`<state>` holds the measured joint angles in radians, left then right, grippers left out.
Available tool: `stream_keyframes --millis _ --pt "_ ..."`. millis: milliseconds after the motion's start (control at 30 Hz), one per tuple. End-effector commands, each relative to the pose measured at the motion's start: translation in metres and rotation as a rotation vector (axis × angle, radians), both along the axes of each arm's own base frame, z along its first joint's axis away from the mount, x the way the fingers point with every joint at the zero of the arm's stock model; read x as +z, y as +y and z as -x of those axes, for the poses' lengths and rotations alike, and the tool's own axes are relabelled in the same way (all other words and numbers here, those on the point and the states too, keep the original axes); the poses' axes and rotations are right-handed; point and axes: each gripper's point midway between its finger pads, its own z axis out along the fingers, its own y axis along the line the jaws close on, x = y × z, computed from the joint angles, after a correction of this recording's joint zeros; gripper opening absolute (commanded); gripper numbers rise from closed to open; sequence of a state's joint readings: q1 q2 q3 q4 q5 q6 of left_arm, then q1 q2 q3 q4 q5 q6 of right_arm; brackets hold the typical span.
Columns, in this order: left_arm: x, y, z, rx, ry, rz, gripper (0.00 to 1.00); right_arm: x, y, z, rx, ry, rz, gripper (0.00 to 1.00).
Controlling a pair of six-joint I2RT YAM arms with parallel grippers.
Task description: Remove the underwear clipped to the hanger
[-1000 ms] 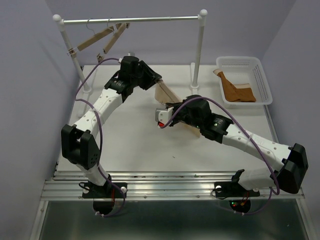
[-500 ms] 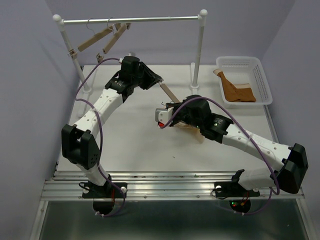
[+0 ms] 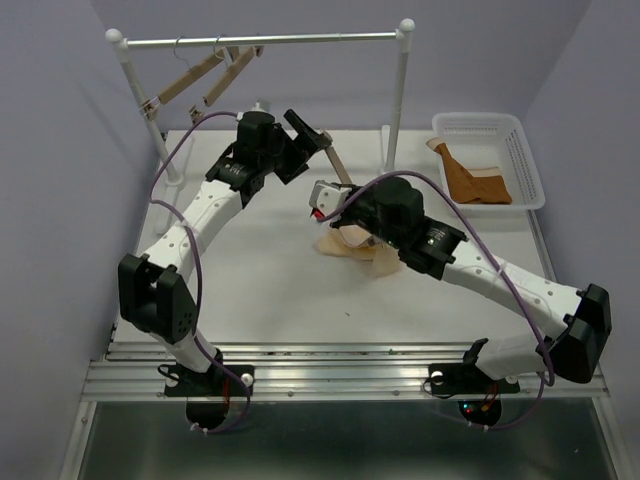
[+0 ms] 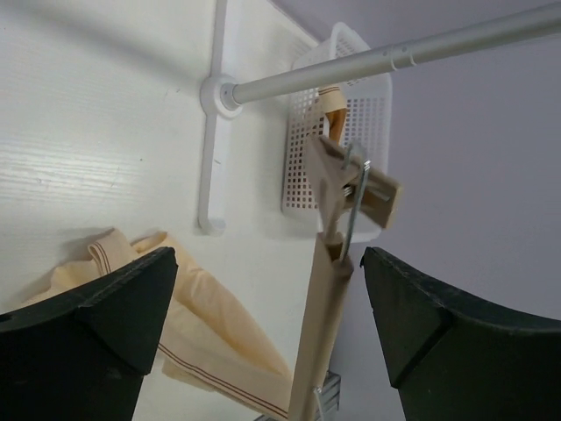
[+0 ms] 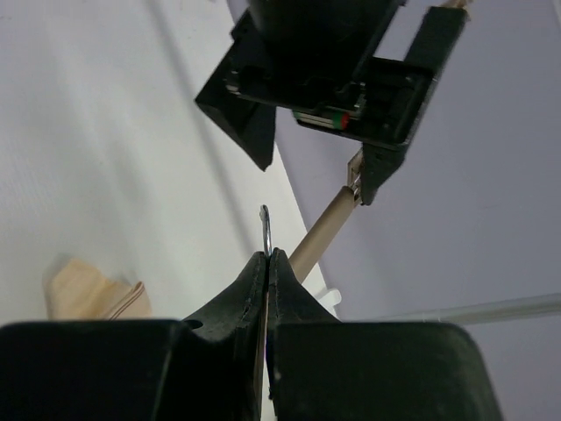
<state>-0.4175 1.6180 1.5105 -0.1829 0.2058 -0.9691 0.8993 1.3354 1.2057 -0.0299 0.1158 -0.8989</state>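
The hanger (image 3: pixel 338 170) is tilted above the table's middle; its light-wood bar (image 4: pixel 326 298) has an empty clip (image 4: pixel 351 180) at the upper end. My left gripper (image 3: pixel 312 145) is open, with its fingers (image 4: pixel 105 324) standing either side of the bar without touching it. My right gripper (image 5: pixel 268 259) is shut on the hanger's thin metal hook (image 5: pixel 266 230). The pale beige underwear (image 3: pixel 352 246) lies crumpled on the table under the right gripper. A fold of the underwear (image 4: pixel 193 324) reaches toward the bar's lower end. Whether a clip holds it there is hidden.
Two more wooden hangers (image 3: pixel 200 78) hang on the white rail (image 3: pixel 300 40) at the back left. The rail's right post (image 3: pixel 397 110) stands just behind the grippers. A white basket (image 3: pixel 475 120) at the back right holds an orange-brown cloth (image 3: pixel 475 180).
My left gripper has opened wide and let go of the hanger's end. The underwear has dropped from there onto the table. My right gripper has risen slightly, still holding the hook.
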Motion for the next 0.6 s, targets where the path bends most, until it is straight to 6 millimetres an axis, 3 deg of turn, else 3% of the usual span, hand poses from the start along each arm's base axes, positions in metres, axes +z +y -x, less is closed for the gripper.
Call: stream_keyframes --millis 0,100,300,500,567 --pt "0.063 0.008 0.018 -0.012 -0.186 0.046 0.99 0.069 -0.008 -0.007 -0.112 -0.035 -0.269 0.01" --pt "0.077 0.02 0.027 0.021 -0.228 0.038 0.99 0.078 -0.011 -0.006 -0.142 0.014 -0.363 0.01" --pt "0.078 0.047 0.047 0.102 -0.274 0.034 0.99 0.093 -0.018 -0.012 -0.233 0.109 -0.555 0.01" --pt "0.076 0.055 0.072 0.049 -0.378 -0.001 0.99 0.096 -0.027 -0.028 -0.347 0.171 -0.665 0.01" --pt "0.065 0.051 0.086 -0.012 -0.406 -0.004 0.99 0.094 -0.025 -0.029 -0.362 0.202 -0.689 0.01"
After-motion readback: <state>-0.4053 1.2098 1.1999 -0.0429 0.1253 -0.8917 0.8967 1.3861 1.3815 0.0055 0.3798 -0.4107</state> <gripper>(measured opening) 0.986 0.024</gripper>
